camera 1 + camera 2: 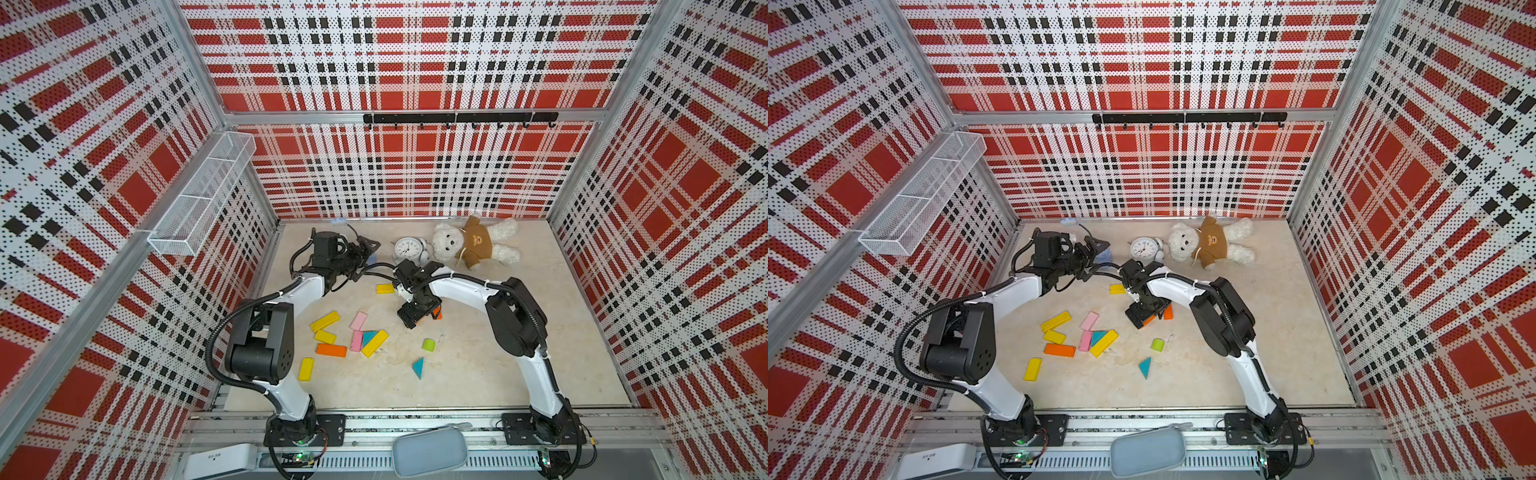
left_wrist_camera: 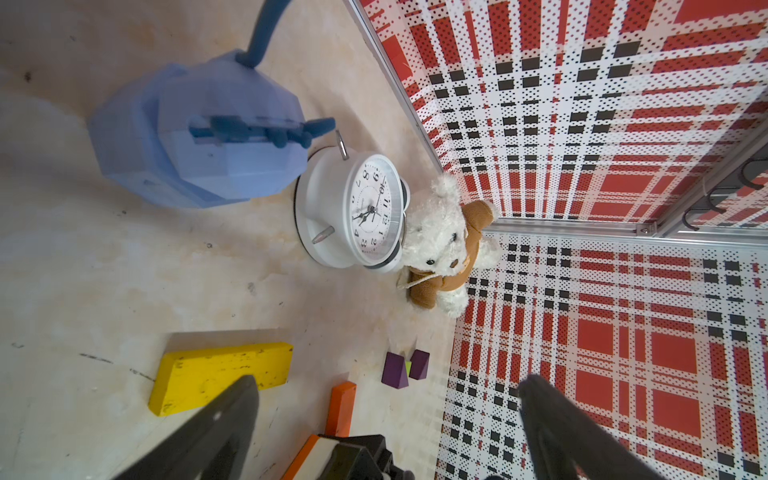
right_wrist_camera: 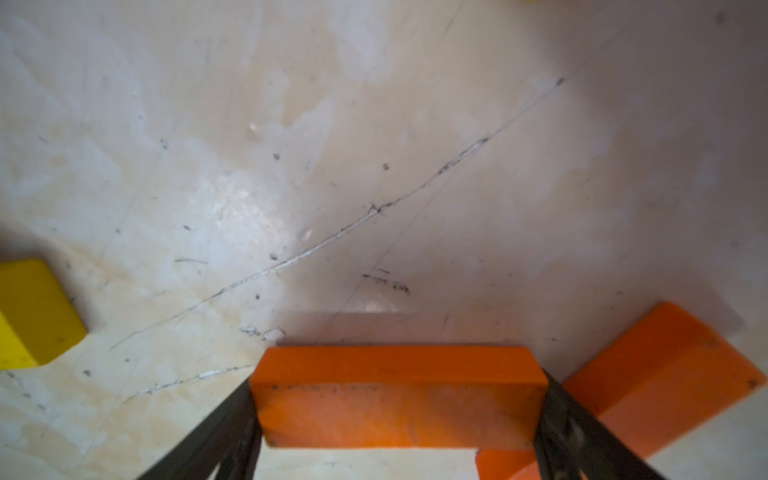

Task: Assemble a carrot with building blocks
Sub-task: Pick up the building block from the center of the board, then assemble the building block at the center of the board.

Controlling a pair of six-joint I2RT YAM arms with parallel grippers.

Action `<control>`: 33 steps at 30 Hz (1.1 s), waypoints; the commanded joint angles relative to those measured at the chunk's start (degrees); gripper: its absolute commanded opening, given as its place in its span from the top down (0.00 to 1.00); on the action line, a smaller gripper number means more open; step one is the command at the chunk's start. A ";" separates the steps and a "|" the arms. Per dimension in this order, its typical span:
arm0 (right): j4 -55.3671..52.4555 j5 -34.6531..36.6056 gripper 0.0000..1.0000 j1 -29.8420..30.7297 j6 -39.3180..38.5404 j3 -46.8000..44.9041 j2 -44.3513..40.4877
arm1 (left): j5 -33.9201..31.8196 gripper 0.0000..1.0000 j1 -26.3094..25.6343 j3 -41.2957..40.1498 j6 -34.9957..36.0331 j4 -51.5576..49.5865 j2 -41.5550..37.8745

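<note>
My right jaws pinch an orange bar (image 3: pixel 399 399) by its ends, a second orange bar (image 3: pixel 665 365) just beside; left jaws spread, empty, near the clock (image 2: pixel 365 208); other blocks (image 1: pixel 374 343) scattered across the worktop (image 1: pixel 498 374); I judge the carrot barely begun.

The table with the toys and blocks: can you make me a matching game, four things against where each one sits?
1 teddy bear
2 alarm clock
3 orange bar
4 lime-green stub

A inside the right claw
B alone, near a teal triangle
C lying at the back, in a brown top
D right beside the bear's head

Pairs: 1-C, 2-D, 3-A, 4-B
</note>
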 commanded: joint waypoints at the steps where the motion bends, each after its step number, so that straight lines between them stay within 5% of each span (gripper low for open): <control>1: 0.77 0.98 0.14 0.52 1.86 -0.16 -4.62 | 0.61 0.01 0.51 0.17 -0.01 0.46 -0.09; 18: 0.29 5.53 0.14 0.30 6.17 -5.87 -16.93 | 0.97 0.01 3.02 -0.55 -1.51 2.00 -1.50; 25: 0.76 7.39 0.15 -4.48 8.80 -11.79 -23.01 | 1.00 0.00 -2.43 -0.46 -0.90 2.09 -1.41; 33: 4.20 7.18 0.14 -16.85 10.29 -23.90 -30.79 | 1.50 0.00 -12.11 -0.04 -0.20 2.09 -0.82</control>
